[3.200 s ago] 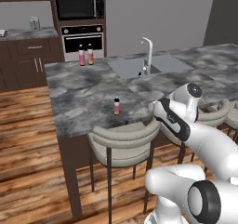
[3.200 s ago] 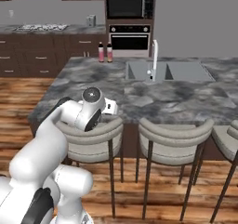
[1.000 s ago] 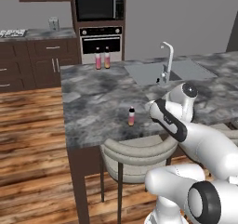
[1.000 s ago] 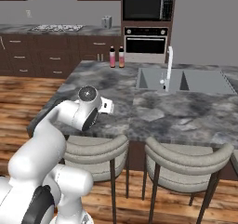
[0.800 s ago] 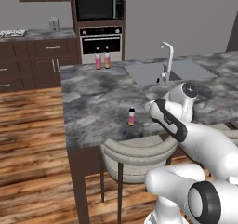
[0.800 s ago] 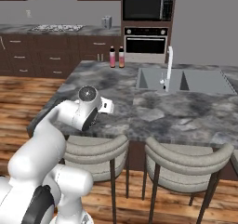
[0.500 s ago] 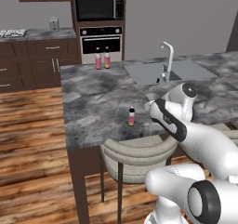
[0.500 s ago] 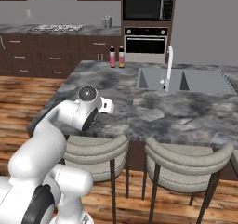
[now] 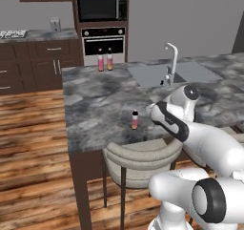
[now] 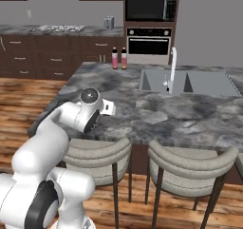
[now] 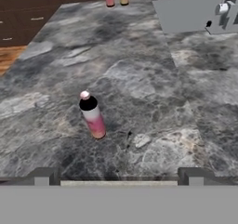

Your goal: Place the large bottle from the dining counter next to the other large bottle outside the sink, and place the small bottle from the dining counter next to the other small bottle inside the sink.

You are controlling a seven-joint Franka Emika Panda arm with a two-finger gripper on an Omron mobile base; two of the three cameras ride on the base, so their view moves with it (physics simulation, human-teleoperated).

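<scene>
The small bottle (image 11: 93, 115), pink fading to yellow with a light pink cap, stands upright near the front edge of the dining counter (image 9: 100, 98), also seen as the small bottle (image 9: 135, 120). My gripper (image 11: 118, 175) is open, its fingertips (image 11: 44, 174) wide apart with nothing between them, a short way back from that bottle, which is slightly left of centre. Two large bottles (image 9: 100, 62) (image 10: 124, 58) stand side by side at the counter's far edge, left of the sink (image 9: 190, 71). The other small bottle is too small to make out.
A tall arched faucet (image 9: 170, 62) rises at the sink's near edge. Padded stools (image 10: 190, 168) are tucked under the counter's front edge. Behind are the oven (image 10: 149, 42) and the wall counter (image 10: 57, 31).
Over the last second only my arm has moved slightly. Compared with the oldest frames the whole scene sits further right and closer, so the base has driven.
</scene>
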